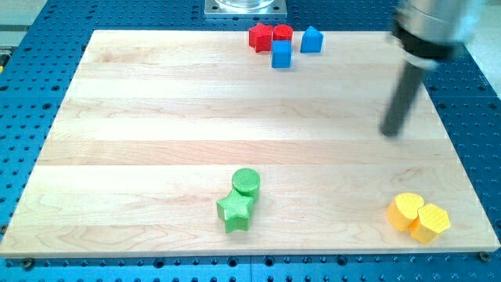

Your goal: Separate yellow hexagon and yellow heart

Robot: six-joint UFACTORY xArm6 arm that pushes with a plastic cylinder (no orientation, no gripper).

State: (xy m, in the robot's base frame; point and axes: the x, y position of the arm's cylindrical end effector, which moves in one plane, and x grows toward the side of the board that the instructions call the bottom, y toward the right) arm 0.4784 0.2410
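My tip (389,131), touching nothing, over bare board beyond yellow heart (405,211)

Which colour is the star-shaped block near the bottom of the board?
Green: the star block shows clearly in the camera view.

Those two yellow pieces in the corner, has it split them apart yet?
Not yet. The yellow heart and yellow hexagon touch near the view's bottom right, so nothing looks done. My tip sits well above them toward the view's top, touching neither. Reaching them and pushing one away remains.
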